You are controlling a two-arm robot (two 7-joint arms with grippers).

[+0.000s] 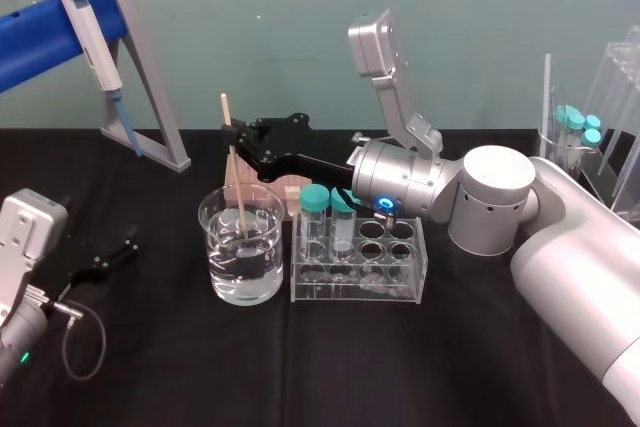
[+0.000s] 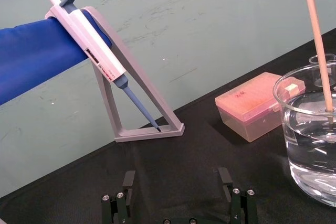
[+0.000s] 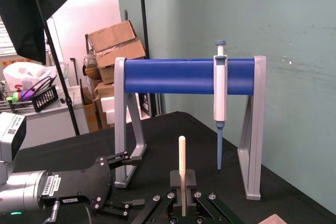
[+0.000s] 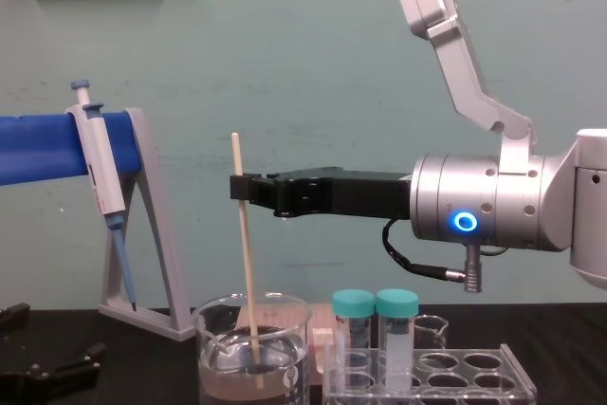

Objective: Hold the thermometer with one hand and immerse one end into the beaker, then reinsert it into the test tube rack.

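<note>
The right claw [image 4: 239,187] clamps high on the thermometer [image 4: 248,272], a thin, light, likely brittle rod, its tip sunk in the beaker [image 4: 211,367] below; the left claw [image 2: 177,174] idles, fingers apart.

One thermometer [image 1: 237,192], one pipette [image 1: 93,35] — two capped tubes [image 1: 316,211] in the rack [image 1: 412,267].

Your right hand [image 1: 233,132] pinches the pale thermometer [image 1: 236,179] near its top. It stands nearly upright, lower end dipped in the water [image 1: 250,272] of the clear beaker [image 1: 214,247], just beside the acrylic test tube rack [image 1: 355,293].
</note>
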